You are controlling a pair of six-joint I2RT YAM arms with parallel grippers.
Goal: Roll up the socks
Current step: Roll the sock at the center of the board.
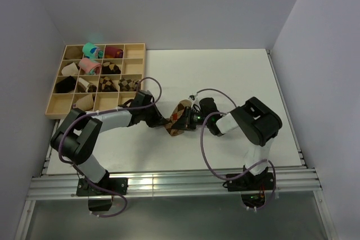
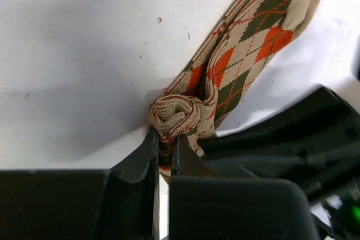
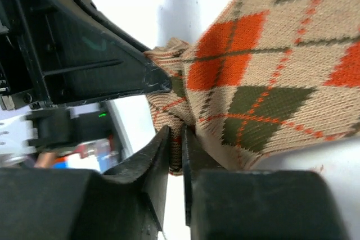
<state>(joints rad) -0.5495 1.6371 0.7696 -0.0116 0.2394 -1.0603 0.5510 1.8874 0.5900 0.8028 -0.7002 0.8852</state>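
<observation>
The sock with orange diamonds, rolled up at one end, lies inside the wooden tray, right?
Not inside the tray: the sock, rolled up at one end, lies out on the white table, as the top view shows.

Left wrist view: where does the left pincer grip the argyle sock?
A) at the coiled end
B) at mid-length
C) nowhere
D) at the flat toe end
A: the left pincer is closed on the tight coil at the near end of the sock; the rest lies flat beyond.
</observation>
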